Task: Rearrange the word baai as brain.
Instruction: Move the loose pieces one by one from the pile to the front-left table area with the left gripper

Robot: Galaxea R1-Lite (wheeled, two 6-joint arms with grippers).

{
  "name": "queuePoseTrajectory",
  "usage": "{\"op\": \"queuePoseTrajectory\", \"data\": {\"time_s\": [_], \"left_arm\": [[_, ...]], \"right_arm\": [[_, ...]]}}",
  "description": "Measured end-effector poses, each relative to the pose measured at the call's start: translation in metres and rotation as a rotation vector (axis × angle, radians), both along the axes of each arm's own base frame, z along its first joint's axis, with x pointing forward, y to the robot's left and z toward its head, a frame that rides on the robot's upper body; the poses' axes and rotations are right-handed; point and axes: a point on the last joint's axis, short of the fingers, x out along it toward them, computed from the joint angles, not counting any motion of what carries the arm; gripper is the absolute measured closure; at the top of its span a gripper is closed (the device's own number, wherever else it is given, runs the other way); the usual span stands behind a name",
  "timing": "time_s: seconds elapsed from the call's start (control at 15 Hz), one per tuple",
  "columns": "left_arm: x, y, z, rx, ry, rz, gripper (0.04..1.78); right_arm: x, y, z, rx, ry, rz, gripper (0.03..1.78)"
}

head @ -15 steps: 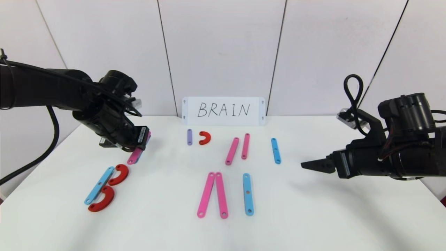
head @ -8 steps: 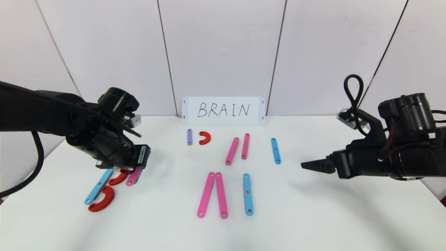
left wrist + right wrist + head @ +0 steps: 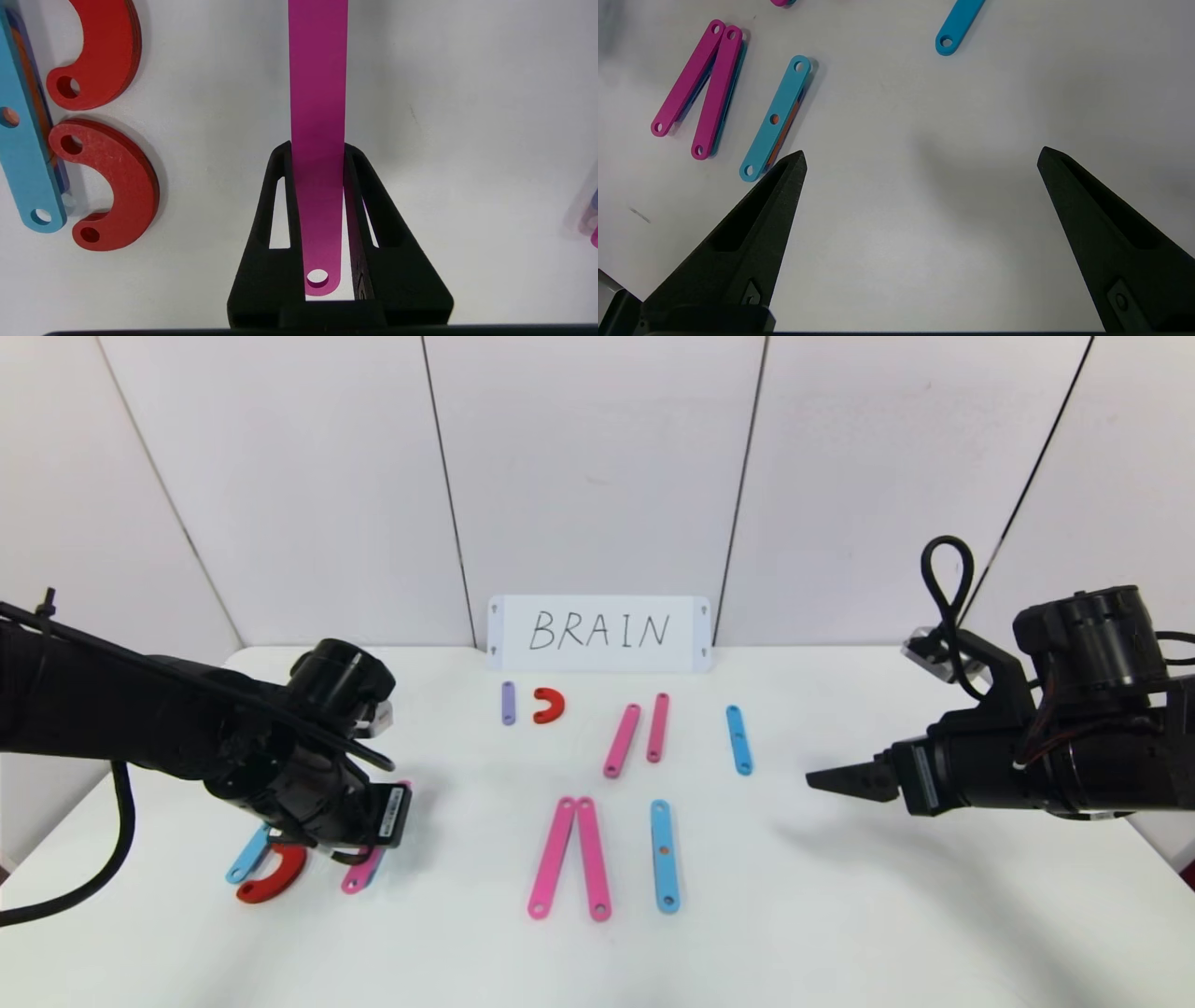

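Left gripper (image 3: 359, 859) (image 3: 317, 154) hovering low over the near-left part of the white table (image 3: 840, 915), fingers (image 3: 280, 205) clamping a pink strip (image 3: 317, 93) (image 3: 360, 874) by its edges, close to the holed end; strip running straight out beyond the fingertips.

Lying just beside the held strip, toward the table's left edge: two red half-ring curves (image 3: 100, 56) (image 3: 117, 186) set against a light-blue strip (image 3: 23, 140), the three pieces forming a B shape. In the head view, only the nearer red curve (image 3: 273, 879) and the near end of that light-blue strip (image 3: 246, 859) showing from under the arm.

Remaining pieces of the word lying flat across the middle of the table:
- a short purple strip (image 3: 508, 703) beside a small red curve (image 3: 549, 706), just in front of the white card (image 3: 598, 633) reading BRAIN;
- two pink strips (image 3: 622, 740) (image 3: 658, 727) side by side and a lone light-blue strip (image 3: 739, 739) to their right;
- nearer the robot, two long pink strips (image 3: 552, 857) (image 3: 593, 859) (image 3: 698, 91) meeting at their far ends in an inverted V, with a light-blue strip (image 3: 664, 855) (image 3: 775, 119) just to their right.

Right gripper (image 3: 826, 779) (image 3: 920, 158) hanging idle above the right side of the table, well apart from every piece, fingers spread wide and holding nothing.
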Motion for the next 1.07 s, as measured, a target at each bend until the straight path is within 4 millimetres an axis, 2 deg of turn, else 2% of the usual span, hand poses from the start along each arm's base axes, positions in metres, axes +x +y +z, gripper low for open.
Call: {"op": "queuePoseTrajectory", "data": {"time_s": [0.33, 0.67, 1.07], "left_arm": [[0.0, -0.003, -0.01, 0.004, 0.036, 0.011, 1.52], [0.006, -0.004, -0.014, 0.023, 0.022, 0.032, 1.52], [0.001, -0.007, -0.017, 0.028, 0.042, 0.026, 1.52]], "right_arm": [[0.0, 0.0, 0.0, -0.002, 0.001, 0.0, 0.08], [0.0, 0.001, -0.001, -0.002, 0.002, 0.001, 0.08], [0.0, 0.001, -0.001, -0.001, 0.003, 0.002, 0.08]]}}
